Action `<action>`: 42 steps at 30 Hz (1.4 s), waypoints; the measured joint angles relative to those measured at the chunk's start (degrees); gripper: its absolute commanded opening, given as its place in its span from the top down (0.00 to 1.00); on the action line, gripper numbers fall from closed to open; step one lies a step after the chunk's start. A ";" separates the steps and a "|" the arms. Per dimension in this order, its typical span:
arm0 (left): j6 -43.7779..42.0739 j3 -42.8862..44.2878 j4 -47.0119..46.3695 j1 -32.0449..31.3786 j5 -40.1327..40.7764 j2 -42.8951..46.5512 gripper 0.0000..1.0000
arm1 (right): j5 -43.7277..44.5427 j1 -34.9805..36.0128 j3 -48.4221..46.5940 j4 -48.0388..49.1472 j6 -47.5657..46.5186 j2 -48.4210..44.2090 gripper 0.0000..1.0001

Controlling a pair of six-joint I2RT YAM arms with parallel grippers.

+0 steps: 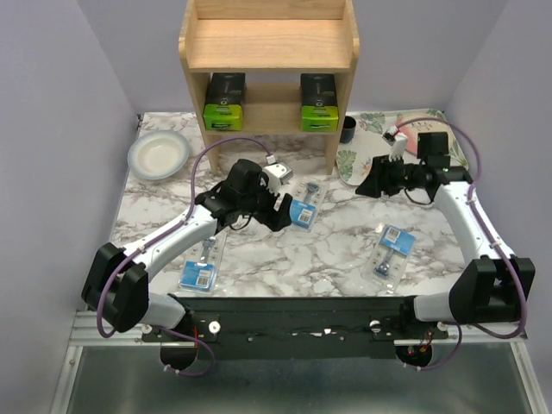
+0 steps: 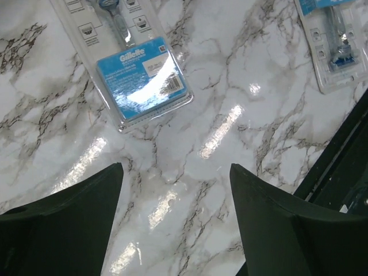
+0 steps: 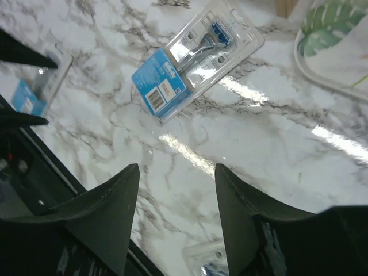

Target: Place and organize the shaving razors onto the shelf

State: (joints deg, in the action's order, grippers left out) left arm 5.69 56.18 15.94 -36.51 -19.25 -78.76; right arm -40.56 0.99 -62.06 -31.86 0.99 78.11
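1. Black fingers on my left gripper (image 2: pixel 175 172) stand spread wide, with only marble tabletop (image 2: pixel 190 190) between them.
2. Just ahead of those tips lies a blister pack (image 2: pixel 141 75). It is flat, its blue card end nearest the gripper and its razor end pointing away, and it touches neither finger.
3. My right gripper (image 3: pixel 177 169) is also spread and empty. It faces the same pack from the far side, farther off.
4. I judge the step in hand to be a right-arm pick of the front-right pack. I would advance until the card end sits between the fingers, tip down to catch the long edges, then close across the narrow width. Thin plastic may skate on glossy marble, so I would go slowly.
5. Beyond the pack stands the shelf (image 1: pixel 267 62). Two black boxes (image 1: pixel 225 101) sit at either end of its lower tier, and the gap between them looks like a sensible target.
6. A second pack (image 2: pixel 336 46) lies ahead and to the right of the left gripper. A third pack (image 1: pixel 200 267) lies behind it, beside the arm.
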 measured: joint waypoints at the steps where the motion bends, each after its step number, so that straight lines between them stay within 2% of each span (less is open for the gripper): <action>1: -0.26 0.24 0.55 0.02 -1.01 0.02 0.15 | -0.33 0.02 -3.65 -5.01 -7.69 0.00 0.39; 3: -2.01 1.05 2.43 0.11 -4.39 0.00 0.14 | 0.28 0.02 -7.10 -12.09 -25.27 -0.83 0.40; 5: -3.10 1.29 3.04 0.11 -6.88 0.20 0.14 | 2.71 0.02 -5.86 -18.43 -38.47 -3.10 0.42; 7: -3.85 1.09 3.23 0.02 -7.72 0.63 0.14 | 7.08 0.02 -3.08 -23.71 -46.05 -4.46 0.41; 9: -3.74 0.55 3.17 0.00 -7.45 1.49 0.14 | 10.19 0.02 -2.73 -27.54 -47.21 -3.52 0.39; 12: -2.71 -1.29 2.36 0.02 -5.42 3.17 0.14 | 11.91 0.02 -3.23 -29.64 -40.52 -1.62 0.39; 19: -1.01 -3.21 1.79 0.04 -1.77 5.07 0.14 | 16.26 0.42 -1.42 -27.98 -13.44 -1.55 0.36; 21: -0.44 -3.21 1.84 0.07 -1.05 5.07 0.14 | 17.44 0.44 -1.44 -27.78 -9.38 -0.61 0.34; 22: -0.24 -3.21 1.84 0.07 -0.87 5.05 0.14 | 18.08 0.44 -1.57 -28.09 -6.75 0.20 0.28; 23: 0.11 -3.21 1.84 0.07 -0.79 5.05 0.14 | 18.40 0.48 -1.60 -28.22 -3.69 1.14 0.26; 26: 0.90 -3.21 1.70 0.17 -0.50 4.57 0.14 | 20.24 1.77 -0.50 -28.81 2.80 2.36 0.25; 29: 1.70 -2.64 2.23 0.55 -0.11 2.58 0.14 | 22.97 4.02 4.74 -29.42 9.75 1.79 0.27; 30: 1.88 -2.14 2.36 0.70 0.13 1.53 0.14 | 23.56 4.26 6.12 -29.77 10.73 1.79 0.31; 31: 2.10 -1.60 2.71 0.83 0.22 0.68 0.14 | 25.03 4.42 8.39 -30.32 12.59 1.99 0.41; 32: 2.23 -1.16 2.95 0.92 0.35 0.04 0.14 | 25.79 4.39 9.29 -30.62 13.73 2.10 0.44; 42: 5.81 0.28 0.94 1.31 0.61 -3.93 0.15 | 32.70 1.86 9.94 -29.66 18.60 7.04 0.44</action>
State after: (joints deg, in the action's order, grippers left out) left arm 11.51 56.47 16.88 -35.20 -18.63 -82.70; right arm -7.86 2.85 -52.12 -61.52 19.59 85.14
